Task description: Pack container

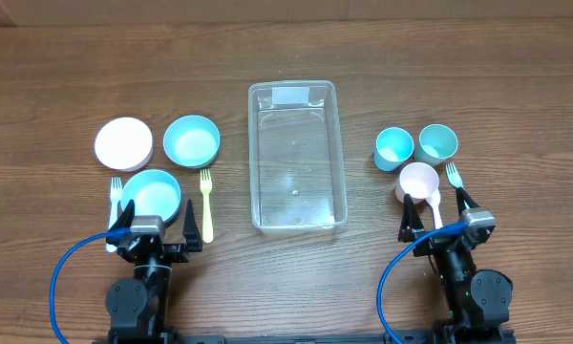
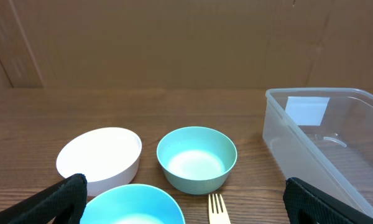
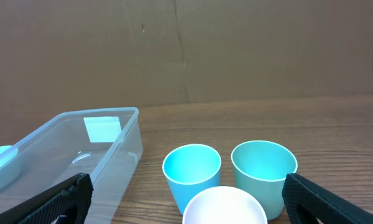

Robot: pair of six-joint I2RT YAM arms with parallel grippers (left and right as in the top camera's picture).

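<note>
The container (image 1: 297, 162), a clear rectangular bin, lies empty at the table's middle; it also shows in the left wrist view as the container (image 2: 311, 155) on the right, and in the right wrist view as the container (image 3: 121, 155) on the left. My left gripper (image 1: 155, 227) is open at the front left, just in front of a blue bowl (image 1: 152, 193) and touching nothing. My right gripper (image 1: 436, 212) is open at the front right, its fingers either side of a white spoon (image 1: 435, 205) in front of a pale pink cup (image 1: 418, 182). Neither gripper holds anything.
Left of the bin are a white bowl (image 1: 124, 142), a teal bowl (image 1: 191, 139), a yellow fork (image 1: 206, 203) and a white fork (image 1: 116, 196). Right of it stand a blue cup (image 1: 393, 148) and a teal cup (image 1: 437, 142), with a pale fork (image 1: 453, 174) beside them.
</note>
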